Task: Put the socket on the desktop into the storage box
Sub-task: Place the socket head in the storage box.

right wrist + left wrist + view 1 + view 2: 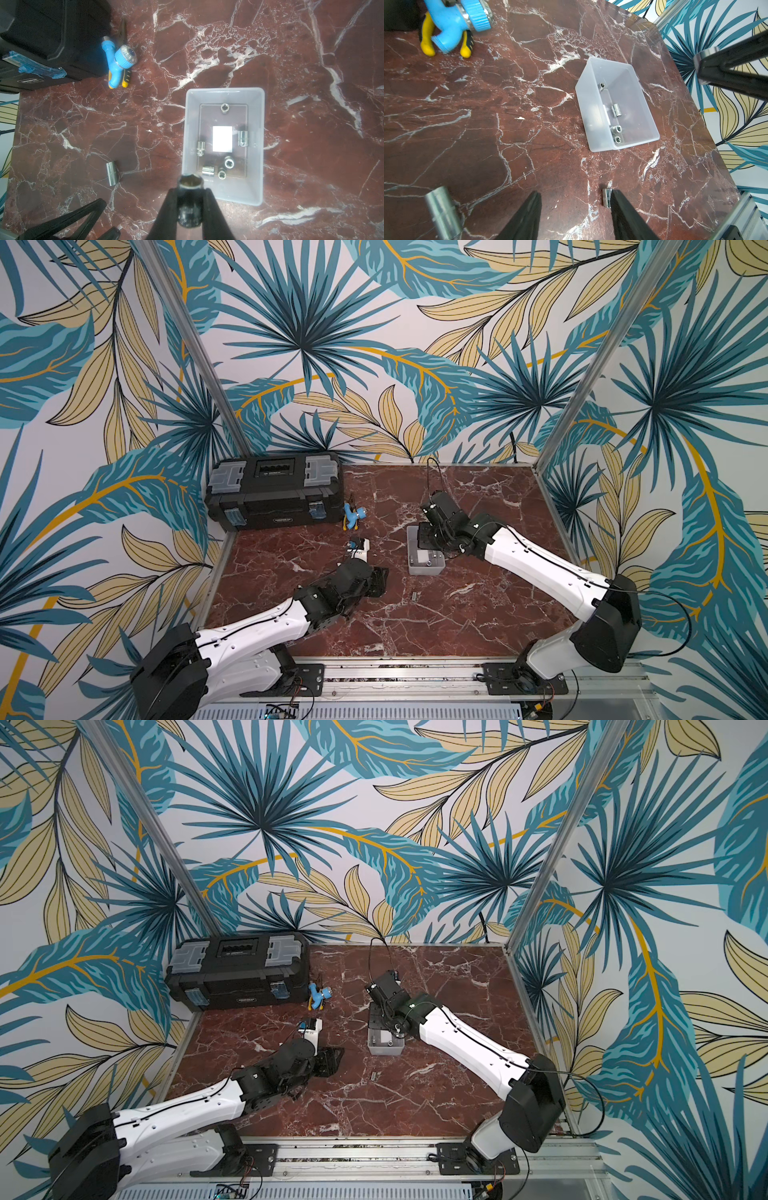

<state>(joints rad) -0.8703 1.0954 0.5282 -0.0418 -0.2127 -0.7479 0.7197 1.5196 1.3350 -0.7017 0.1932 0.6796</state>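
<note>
Right gripper is clamping dark steel socket over translucent grey plastic storage box. Left gripper is hovering, jaws apart.

The flat marble-patterned counter is coloured dark red-brown, veined in white. The translucent pale-grey plastic storage box is marked with a white label; shiny silver steel sockets are seen inside. A darker metal socket is held in the black right hand.
</note>
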